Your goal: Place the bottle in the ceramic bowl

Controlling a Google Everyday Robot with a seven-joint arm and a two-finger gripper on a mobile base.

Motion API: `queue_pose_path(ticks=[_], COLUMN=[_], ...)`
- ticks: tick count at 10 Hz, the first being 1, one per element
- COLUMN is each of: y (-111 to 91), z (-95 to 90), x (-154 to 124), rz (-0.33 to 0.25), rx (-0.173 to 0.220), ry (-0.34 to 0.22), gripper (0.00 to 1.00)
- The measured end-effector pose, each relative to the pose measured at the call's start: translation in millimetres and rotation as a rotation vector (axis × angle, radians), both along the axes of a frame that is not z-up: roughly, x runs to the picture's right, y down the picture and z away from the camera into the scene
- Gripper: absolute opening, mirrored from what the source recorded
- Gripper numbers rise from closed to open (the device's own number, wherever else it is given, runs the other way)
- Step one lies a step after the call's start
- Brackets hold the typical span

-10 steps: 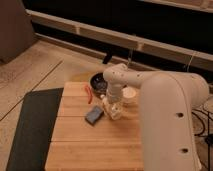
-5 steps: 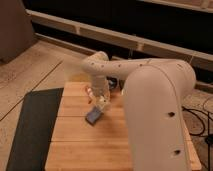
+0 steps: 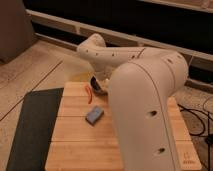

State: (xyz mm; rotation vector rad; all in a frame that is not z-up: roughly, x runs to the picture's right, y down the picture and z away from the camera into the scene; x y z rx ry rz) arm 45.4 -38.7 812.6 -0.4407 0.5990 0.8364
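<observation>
**Placing stage.** The robot arm (image 3: 145, 100) is filling the right of the view, its wrist bending down at the far edge of the wooden board (image 3: 75, 145). A dark mat (image 3: 35, 130) is lying beside the board. The ceramic bowl (image 3: 96, 88) is showing only as a dark sliver under the wrist. The blue-grey block (image 3: 94, 115) and a thin red-orange item (image 3: 88, 94) are lying just in front of it.

The gripper is sitting concealed beneath the wrist, about over the bowl, with its fingers pressed together. The bottle is not showing, so whether it is being pinched cannot be told.

The long bottle probably needs centring over the bowl and lowering inside the rim before release, or it may tip out.

Against the frame half a second earlier, the arm is reaching farther back, and the block is lying unmoved.
</observation>
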Motion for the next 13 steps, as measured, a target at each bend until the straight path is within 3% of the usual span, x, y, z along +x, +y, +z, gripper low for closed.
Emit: queue_pose_path(ticks=[2, 4, 7, 13], y=[-18, -28, -40, -40], z=[20.6, 43.7, 62.5, 63.1], x=[23, 37, 52, 49], rz=[0.019, 0.08, 0.127, 0.124], rx=[0.049, 0.113, 0.183, 0.18], ry=[-0.056, -0.162, -0.262, -0.264], gripper=[0.0, 0.0, 0.0, 0.0])
